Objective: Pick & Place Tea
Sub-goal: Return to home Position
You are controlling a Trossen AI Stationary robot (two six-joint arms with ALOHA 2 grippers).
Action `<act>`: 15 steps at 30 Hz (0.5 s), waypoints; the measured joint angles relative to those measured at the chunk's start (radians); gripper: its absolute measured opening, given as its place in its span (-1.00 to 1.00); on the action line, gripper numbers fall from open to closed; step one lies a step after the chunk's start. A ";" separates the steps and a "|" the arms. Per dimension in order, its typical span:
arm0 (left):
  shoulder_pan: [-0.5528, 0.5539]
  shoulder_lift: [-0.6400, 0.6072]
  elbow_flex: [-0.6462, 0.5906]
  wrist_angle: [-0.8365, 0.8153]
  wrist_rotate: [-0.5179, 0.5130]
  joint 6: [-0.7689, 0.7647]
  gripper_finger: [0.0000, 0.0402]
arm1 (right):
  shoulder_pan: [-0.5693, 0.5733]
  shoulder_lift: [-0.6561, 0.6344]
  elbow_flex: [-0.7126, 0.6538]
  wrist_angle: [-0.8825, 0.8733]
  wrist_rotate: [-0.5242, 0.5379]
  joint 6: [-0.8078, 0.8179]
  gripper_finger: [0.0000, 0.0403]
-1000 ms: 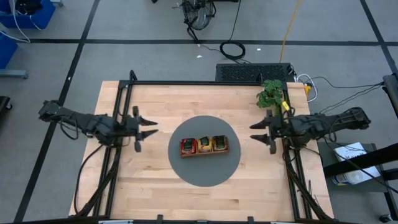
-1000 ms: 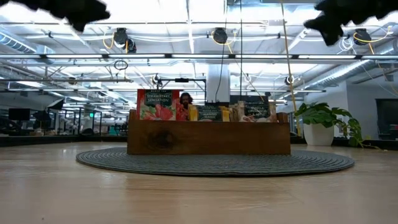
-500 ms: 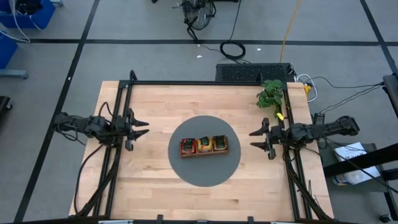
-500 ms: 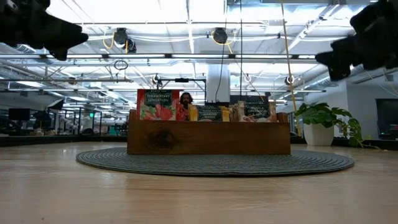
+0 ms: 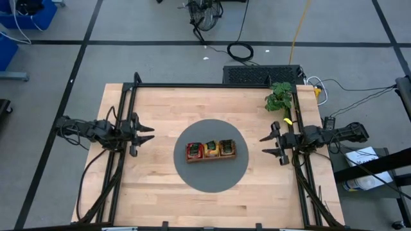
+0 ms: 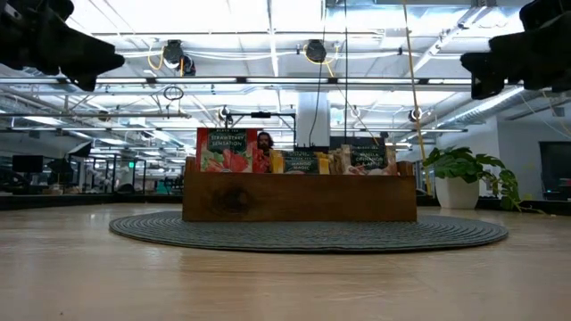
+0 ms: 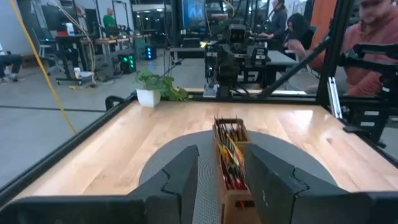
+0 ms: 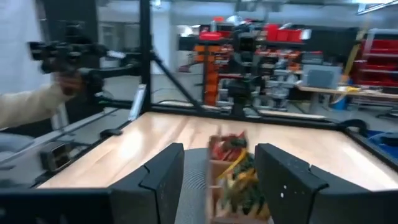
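I have the wooden tray [image 5: 211, 158] sitting in the middle of the round grey mat [image 5: 211, 179], at the centre of the table [image 5: 160, 192]. Its long axis runs left to right, and its three compartments lie side by side along that line.

All the tea packets [image 6: 294, 160] I can find are inside the tray. The red packets [image 5: 193, 151] fill the left compartment. The orange-yellow packets [image 5: 210, 149] are in the middle one. The right compartment holds the packets with dark print [image 6: 367, 159]; from above I cannot judge their base colour well.

In the low view the packets stand upright on edge and rise above the tray's front wall. Their flat faces are turned toward the near edge of the table, and the front red one shows its printed label squarely. In each compartment they are stacked from near to far.

The left gripper [image 5: 149, 133] hangs over the left side of the table, well apart from the mat, with its fingers part open and nothing between them. The right gripper [image 5: 263, 145] hangs over the right side, just off the mat's edge, also part open and empty. Both point inward at the tray. A potted plant [image 5: 279, 97] stands at the far right corner.
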 joint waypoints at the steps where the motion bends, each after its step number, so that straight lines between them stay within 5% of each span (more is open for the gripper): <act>1: 0.000 0.001 0.000 -0.003 0.001 -0.001 -0.34 | 0.000 0.000 0.000 -0.004 -0.019 0.000 -0.10; 15: 0.000 0.002 0.000 -0.015 -0.025 -0.040 -0.34 | 0.000 0.000 -0.002 0.004 -0.023 0.072 -0.10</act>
